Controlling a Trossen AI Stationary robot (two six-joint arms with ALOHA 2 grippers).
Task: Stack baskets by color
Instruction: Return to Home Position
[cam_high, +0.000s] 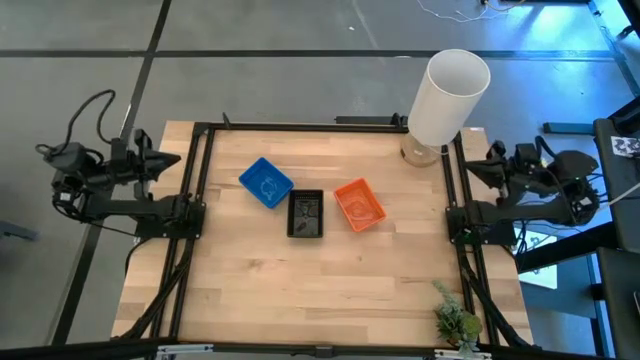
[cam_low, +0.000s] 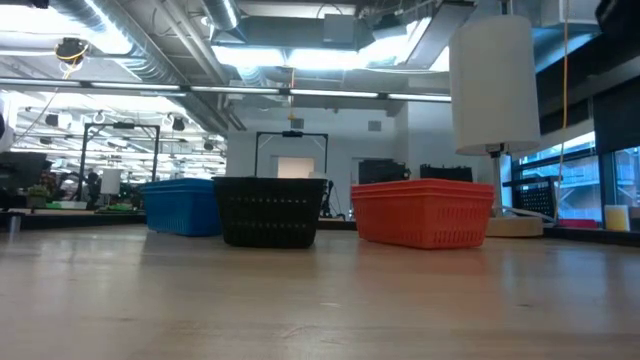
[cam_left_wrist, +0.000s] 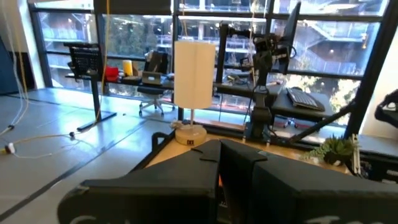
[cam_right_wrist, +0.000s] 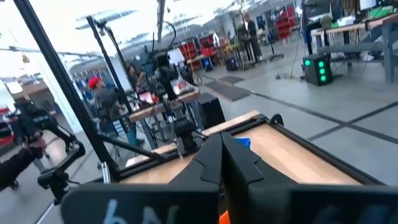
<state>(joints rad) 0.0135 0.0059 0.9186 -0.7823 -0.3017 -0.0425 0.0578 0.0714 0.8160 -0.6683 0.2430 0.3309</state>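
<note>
Blue stack, black stack and orange stack are sitting in a loose row mid-table, each apart from its neighbour, black slightly nearer the front. All three are resting open side up. From above, blue is lying turned like a diamond, its long axis slanting from far-left to near-right. Black is running almost straight front to back. Orange is leaning the same way as blue, only steeper.

Both arms are sitting folded off the table's sides, well apart from the stacks. The left gripper is showing its fingers pressed nearly together with nothing between them. The right gripper is looking the same, narrow and empty.

Sorting by colour is looking finished, so the risks are small ones, by my reading. Orange is showing layered rims from table height, so a basket not fully seated could be sitting proud and tip under a jolt. The white cylinder is standing at the far right corner, close by the right arm, and a wide swing there could be clipping it and toppling it toward orange. Black and blue are lying nearest each other, so a nudge to one could shove the other.
</note>
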